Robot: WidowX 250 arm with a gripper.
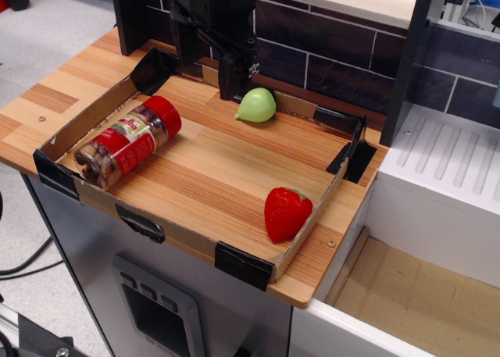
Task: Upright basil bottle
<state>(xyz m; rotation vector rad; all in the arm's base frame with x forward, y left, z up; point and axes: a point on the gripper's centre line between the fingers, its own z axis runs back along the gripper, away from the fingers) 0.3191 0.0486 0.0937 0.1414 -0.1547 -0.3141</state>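
The basil bottle (127, 143) is a clear jar with a red lid, a red-and-white label and brown lumpy contents. It lies on its side at the left of the cardboard tray (195, 244), with the lid pointing to the back right. My black gripper (238, 80) hangs at the back of the tray, well to the right of and behind the bottle, just left of a green toy fruit. It holds nothing that I can see. Its dark fingers blend together, but they are wide open.
A green pear-like toy (256, 105) lies at the tray's back wall beside the gripper. A red toy strawberry (287, 212) lies at the tray's front right corner. Low cardboard walls with black tape ring the tray. A white drainer (445, 162) stands to the right.
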